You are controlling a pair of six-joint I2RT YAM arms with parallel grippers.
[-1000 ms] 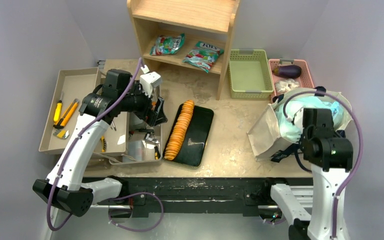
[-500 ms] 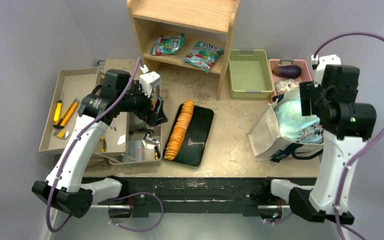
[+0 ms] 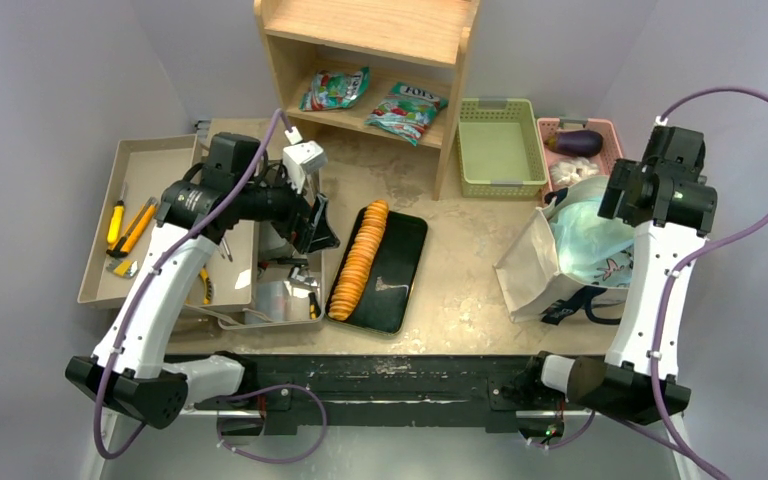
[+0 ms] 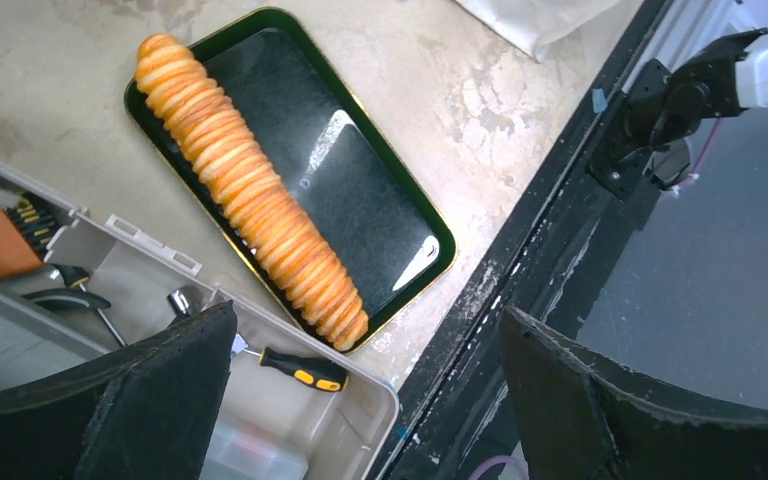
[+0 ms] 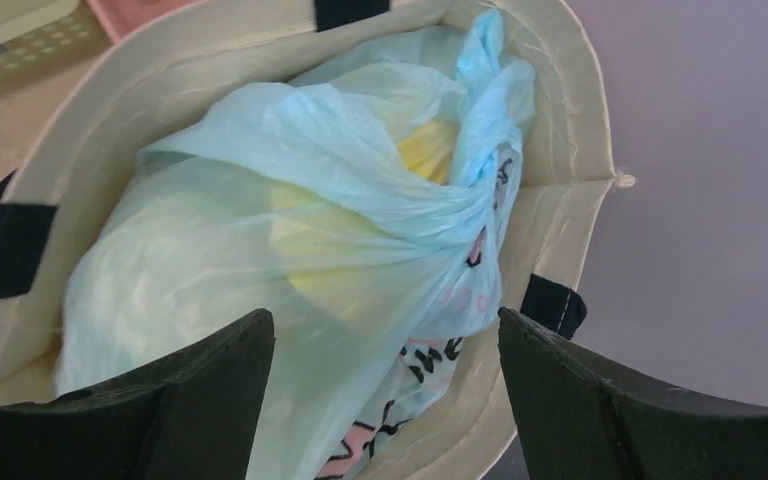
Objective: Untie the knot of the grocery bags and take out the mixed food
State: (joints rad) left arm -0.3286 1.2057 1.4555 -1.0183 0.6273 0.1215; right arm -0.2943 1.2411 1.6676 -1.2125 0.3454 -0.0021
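We judged the thin, slippery blue plastic bag, knotted inside the floppy canvas tote, best pinched at its knot by our right gripper, hovering wide-spread above; the left gripper gaped empty too.

Plain lilac-grey walls close in the bench on the left, back and right. The bench top is beige and mottled, with pale worn patches, and a black metal rail runs along its near edge. A light wooden shelf unit stands at the back, against the rear wall. Beyond the rail lies smooth grey floor. The light is soft and even.
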